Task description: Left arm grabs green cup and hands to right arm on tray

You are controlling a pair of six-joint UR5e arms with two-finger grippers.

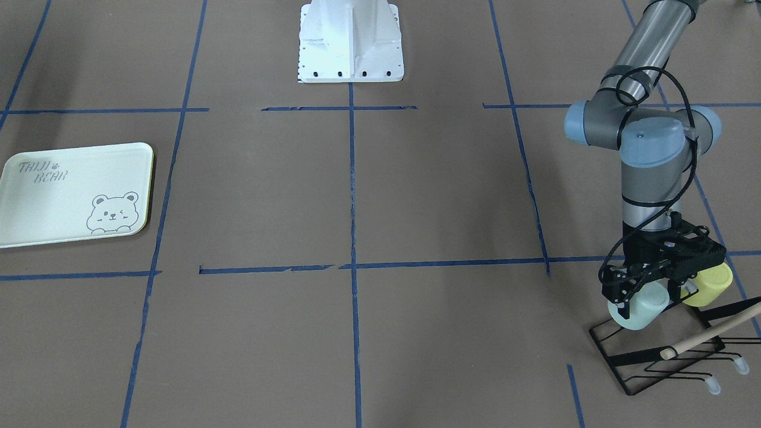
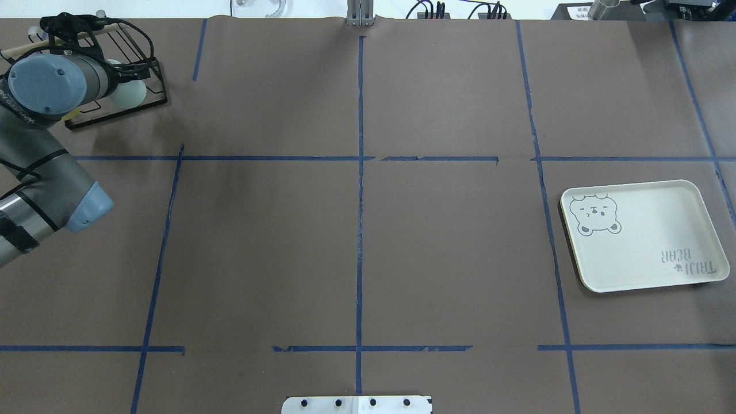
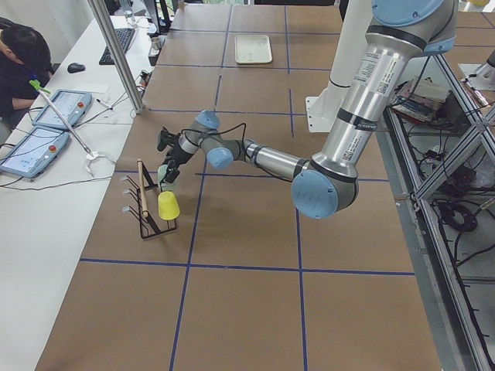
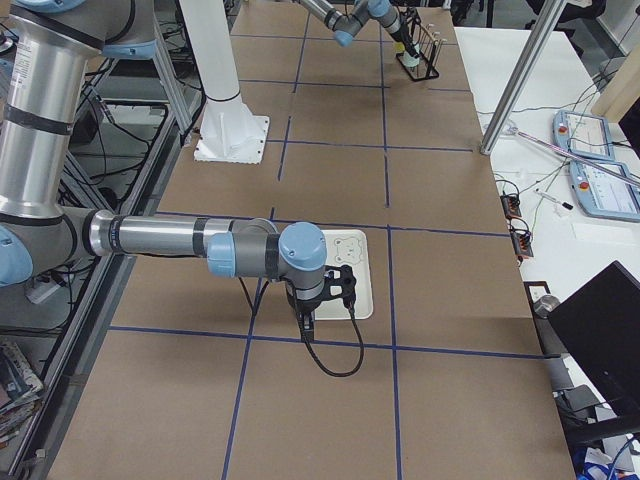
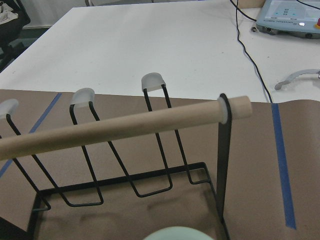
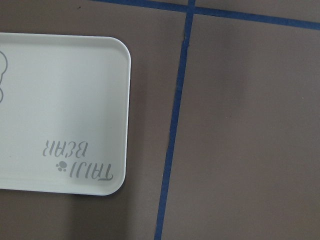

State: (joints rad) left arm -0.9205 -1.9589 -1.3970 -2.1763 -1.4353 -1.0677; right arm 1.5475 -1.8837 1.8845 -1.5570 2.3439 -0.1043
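Note:
The green cup [image 1: 639,312] lies on its side at the black wire rack [image 1: 654,362], next to a yellow cup [image 1: 710,284]. My left gripper [image 1: 646,294] straddles the green cup, its fingers still open on both sides. The cup's rim shows at the bottom of the left wrist view [image 5: 177,234]. In the overhead view the cup [image 2: 131,93] peeks out past the left arm. The tray [image 1: 74,193] lies far off on the other side, bare. My right gripper [image 4: 322,300] hovers over the tray's [image 6: 65,110] edge; it is open.
A wooden rod [image 1: 707,336] runs across the rack's top, with capped wire pegs [image 5: 152,81] beyond it. The white robot base [image 1: 351,41] stands at the table's middle edge. Blue tape lines cross the brown table.

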